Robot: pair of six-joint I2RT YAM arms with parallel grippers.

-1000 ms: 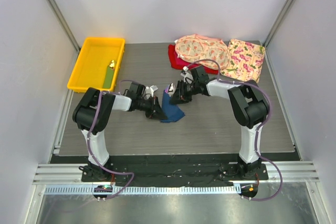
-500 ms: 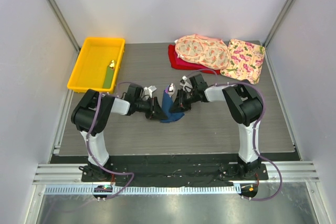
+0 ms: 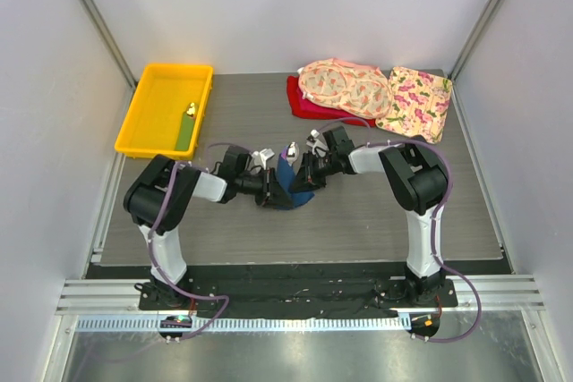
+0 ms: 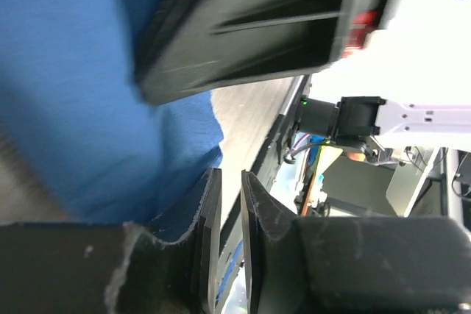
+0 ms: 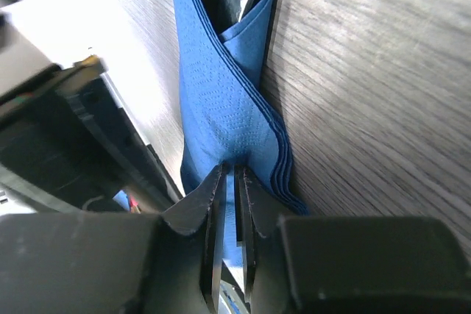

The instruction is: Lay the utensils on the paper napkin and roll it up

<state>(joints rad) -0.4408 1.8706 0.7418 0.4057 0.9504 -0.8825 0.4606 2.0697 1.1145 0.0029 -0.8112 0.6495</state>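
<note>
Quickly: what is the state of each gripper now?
Left gripper: jaws almost closed beside the paper napkin; grip cannot be told.
Right gripper: closed on the paper napkin.

Bench [image 3: 376,212], seen from above. Centre: paper napkin [image 3: 292,188], with the left fingers [image 4: 209,244] on its left and the right fingers [image 5: 211,234] on its right. Rear left: tray [image 3: 154,106], with a strip [image 3: 184,136] and a small object [image 3: 191,110] in it. Rear right: cloths [image 3: 343,87], side by side.

Cannot make out tiny item [image 3: 191,111] in yellow tray [image 3: 159,100]. From above, paper napkin [image 3: 291,192] mostly hidden between left gripper [image 3: 269,189] and right gripper [image 3: 303,175]; blurred, cropped in left wrist view.
</note>
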